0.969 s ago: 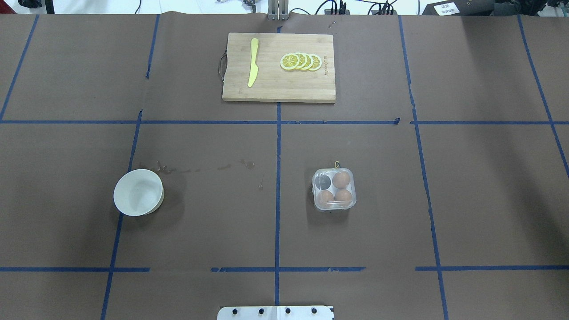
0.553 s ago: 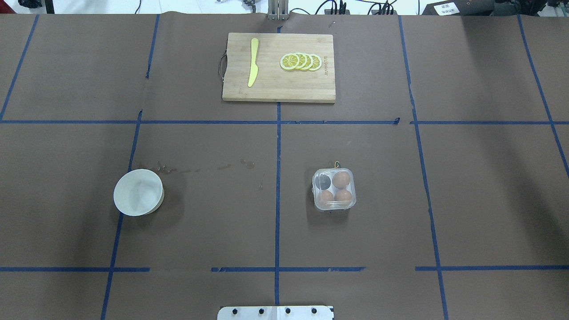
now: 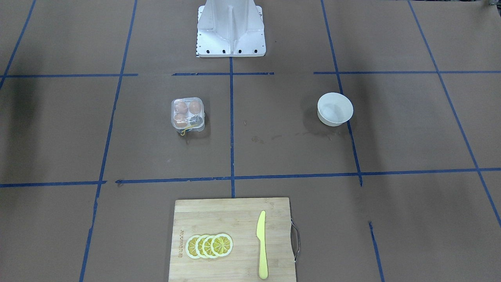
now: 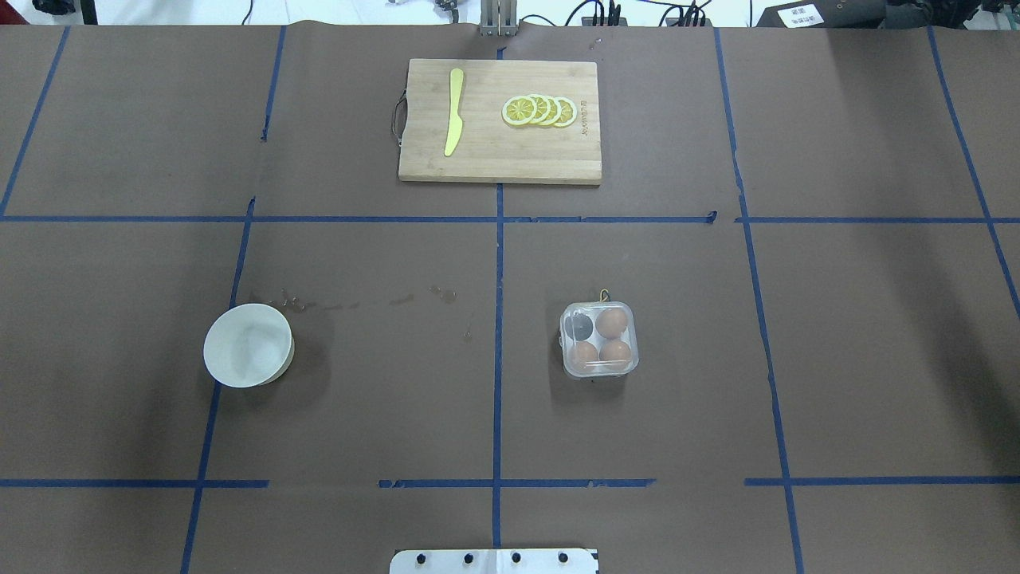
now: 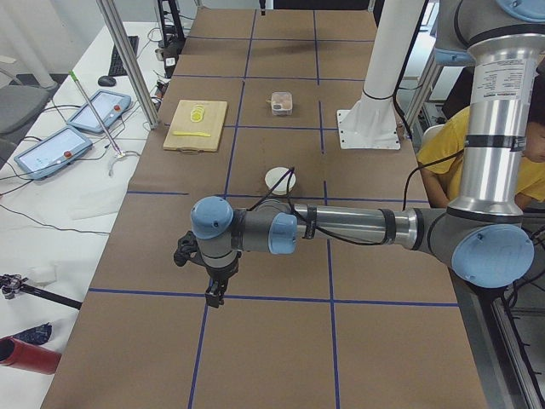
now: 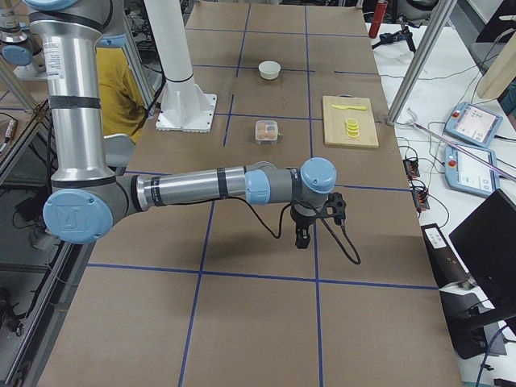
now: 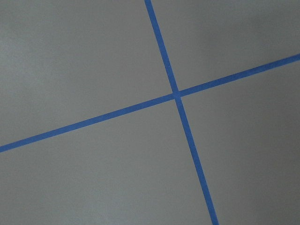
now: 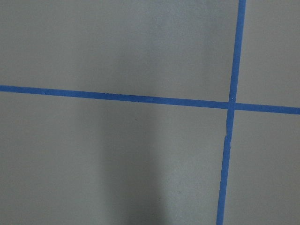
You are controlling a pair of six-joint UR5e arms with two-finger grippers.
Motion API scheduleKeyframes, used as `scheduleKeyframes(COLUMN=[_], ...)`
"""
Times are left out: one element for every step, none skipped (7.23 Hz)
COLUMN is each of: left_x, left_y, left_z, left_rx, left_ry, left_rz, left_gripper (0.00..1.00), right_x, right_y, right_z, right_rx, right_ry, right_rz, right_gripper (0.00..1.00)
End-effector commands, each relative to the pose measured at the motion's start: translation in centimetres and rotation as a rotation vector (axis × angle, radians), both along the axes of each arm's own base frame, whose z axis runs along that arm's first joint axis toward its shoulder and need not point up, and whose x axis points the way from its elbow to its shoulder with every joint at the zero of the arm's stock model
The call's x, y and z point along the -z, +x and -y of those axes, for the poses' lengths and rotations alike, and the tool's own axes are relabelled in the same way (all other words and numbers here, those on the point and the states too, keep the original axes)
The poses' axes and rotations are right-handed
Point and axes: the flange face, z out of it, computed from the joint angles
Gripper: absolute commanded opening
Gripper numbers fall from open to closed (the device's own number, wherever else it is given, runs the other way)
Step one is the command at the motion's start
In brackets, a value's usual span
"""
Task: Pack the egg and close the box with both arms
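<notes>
Front-facing view: the clear egg carton [image 3: 188, 114] sits on the robot's right half of the table [image 3: 391, 129], nearer the base edge than the operators' edge; three brown eggs [image 3: 194, 105] fill three cups, and the fourth cup looks dark and eggless; the white bowl [image 3: 335, 109] on the left half looks empty; a bamboo cutting board [image 3: 219, 219] with lemon slices [image 3: 209, 246] and a yellow knife [image 3: 262, 243] lies at the middle of the operators' edge.

Overhead view: the lid seems down over the eggs, though I cannot tell whether it is latched; no arm shows here.

Left-end view: the left gripper [image 5: 215, 294] hangs low over the table's left end, well apart from the carton; released or clenched, I cannot tell.

Right-end view: the right gripper [image 6: 303, 238] hangs likewise over the right end; its state cannot be told either.

Wrist views: only blue tape [image 7: 176, 95] crossing on brown paper.

No loose egg shows, so packing looks finished; what probably remains is securing the lid; one gripper should steady the carton's side wall while the other presses the lid edge away from the hinge, straight down and gently; thin plastic may skid or buckle, and the eggs lie close beneath.
</notes>
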Motion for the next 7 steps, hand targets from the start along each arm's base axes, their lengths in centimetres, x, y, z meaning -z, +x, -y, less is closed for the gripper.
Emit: scheduleKeyframes(left_x=[0.4,0.6,-0.1,0.6,1.2,2.1,2.7], left_y=[-0.1,-0.2,0.0,-0.1,-0.1,0.0,0.0], left_z=[0.1,-0.4,-2.2,-1.5,-1.1,-0.1,0.2], left_rx=[0.013,0.014,0.011,0.013,0.013,0.012,0.012], left_ry=[-0.002,0.004,-0.004,0.004,0.015,0.033,0.044], left_rz=[0.001,0.004,-0.002,0.002,-0.002,0.002,0.004], left_gripper=[1.0,1.0,1.0,1.0,1.0,1.0,1.0], right_x=[-0.4,-0.4,-0.4,-0.3,-0.2,-0.1,0.0], right_y=[0.2,0.2,0.2,0.2,0.2,0.2,0.2], right_z=[-0.1,-0.1,-0.1,-0.2,-0.1,0.0,0.1], right_rx=[-0.004,-0.005,-0.005,-0.007,-0.009,-0.01,-0.011], right_ry=[-0.006,-0.006,-0.006,-0.006,-0.005,-0.005,-0.005], right_rz=[0.0,-0.001,-0.001,-0.003,-0.003,-0.002,-0.002], right_gripper=[1.0,1.0,1.0,1.0,1.0,1.0,1.0])
